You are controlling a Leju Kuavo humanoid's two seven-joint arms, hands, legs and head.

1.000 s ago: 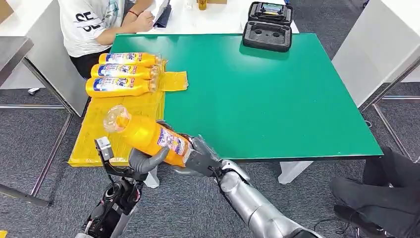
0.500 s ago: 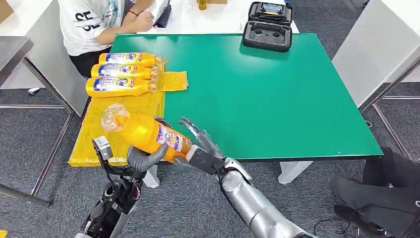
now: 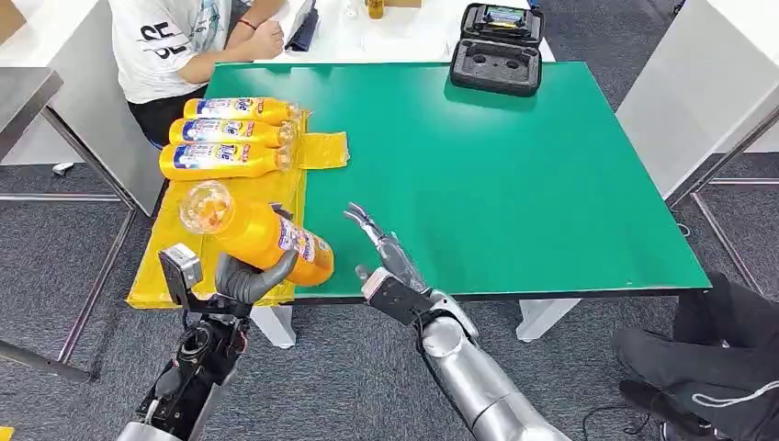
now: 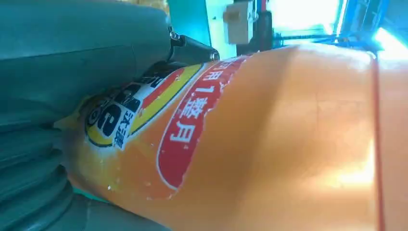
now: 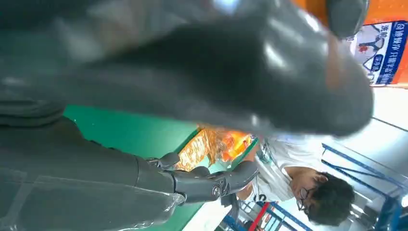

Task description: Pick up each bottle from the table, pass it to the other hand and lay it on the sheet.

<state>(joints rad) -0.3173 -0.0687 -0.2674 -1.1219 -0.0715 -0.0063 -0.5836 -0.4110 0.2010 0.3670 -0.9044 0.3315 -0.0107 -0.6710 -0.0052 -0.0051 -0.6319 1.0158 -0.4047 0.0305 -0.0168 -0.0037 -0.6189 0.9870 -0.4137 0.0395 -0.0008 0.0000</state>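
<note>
bottle | left hand gripped its lower body, between thumb and fingers | right hand spread, empty | risk: top-heavy tilt could slip before reaching sheet

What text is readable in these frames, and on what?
"1整月": red oval label on the orange bottle held by the left hand.
"SE": partial print on the person's white shirt, cut off by folds.
Labels on the three bottles on the sheet: too small to read surely.
Blue-and-white label in the right wrist view: blurred.
</note>
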